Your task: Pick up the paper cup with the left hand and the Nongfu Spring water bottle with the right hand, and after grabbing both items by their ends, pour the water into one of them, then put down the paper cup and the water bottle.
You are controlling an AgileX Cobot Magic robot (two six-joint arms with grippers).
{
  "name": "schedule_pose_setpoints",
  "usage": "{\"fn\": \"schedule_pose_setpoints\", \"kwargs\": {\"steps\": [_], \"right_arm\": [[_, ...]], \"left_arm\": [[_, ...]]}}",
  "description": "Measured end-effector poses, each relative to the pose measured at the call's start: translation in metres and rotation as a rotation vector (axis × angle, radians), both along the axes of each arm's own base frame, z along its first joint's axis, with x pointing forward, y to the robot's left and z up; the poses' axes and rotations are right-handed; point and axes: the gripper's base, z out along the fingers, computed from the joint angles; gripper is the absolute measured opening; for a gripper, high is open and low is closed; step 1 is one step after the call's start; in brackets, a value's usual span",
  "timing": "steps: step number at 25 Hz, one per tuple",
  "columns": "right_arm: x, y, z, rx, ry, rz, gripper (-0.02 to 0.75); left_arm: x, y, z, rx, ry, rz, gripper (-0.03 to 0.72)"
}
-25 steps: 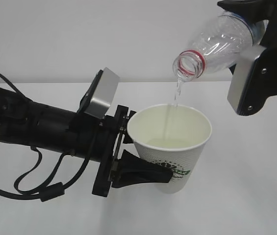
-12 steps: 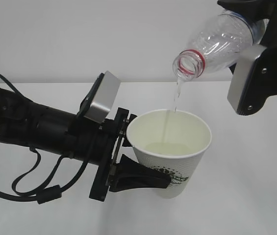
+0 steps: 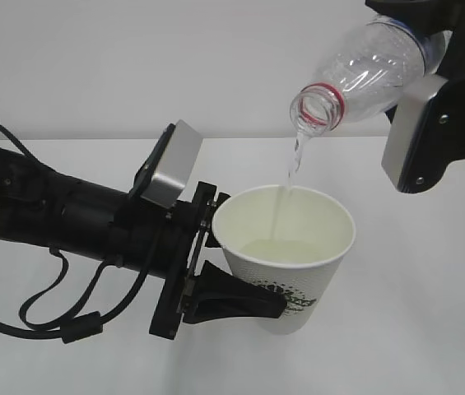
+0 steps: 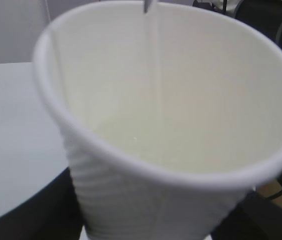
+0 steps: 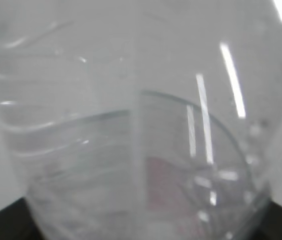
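The white paper cup (image 3: 285, 255) with its green logo is held upright above the table, my left gripper (image 3: 253, 300) shut on its lower part. Close up in the left wrist view the cup (image 4: 170, 125) fills the frame, black fingers (image 4: 36, 210) at both lower corners. The clear Nongfu Spring water bottle (image 3: 364, 70) is tilted mouth-down at the top right, its red neck ring over the cup. My right gripper (image 3: 430, 49) is shut on its rear end. A thin stream of water (image 3: 291, 177) falls from the mouth into the cup, where water pools. The bottle (image 5: 131, 150) fills the right wrist view.
The white table (image 3: 430, 313) lies under both arms, with a plain light wall behind. A black cable (image 3: 67, 325) loops below the left arm.
The cup and left arm sank a little and have since stayed still. The bottle keeps its tilt and the stream keeps running into the cup.
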Motion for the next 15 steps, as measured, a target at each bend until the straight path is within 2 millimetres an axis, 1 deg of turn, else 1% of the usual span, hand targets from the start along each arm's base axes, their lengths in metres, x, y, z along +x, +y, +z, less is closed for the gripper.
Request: {"fn": "schedule_pose_setpoints", "kwargs": {"steps": [15], "right_arm": [[0.0004,0.0001,0.0012,0.0,-0.006,0.0,0.503]], "left_arm": [[0.0,0.0001,-0.0002,0.002,-0.001,0.0,0.492]]}}
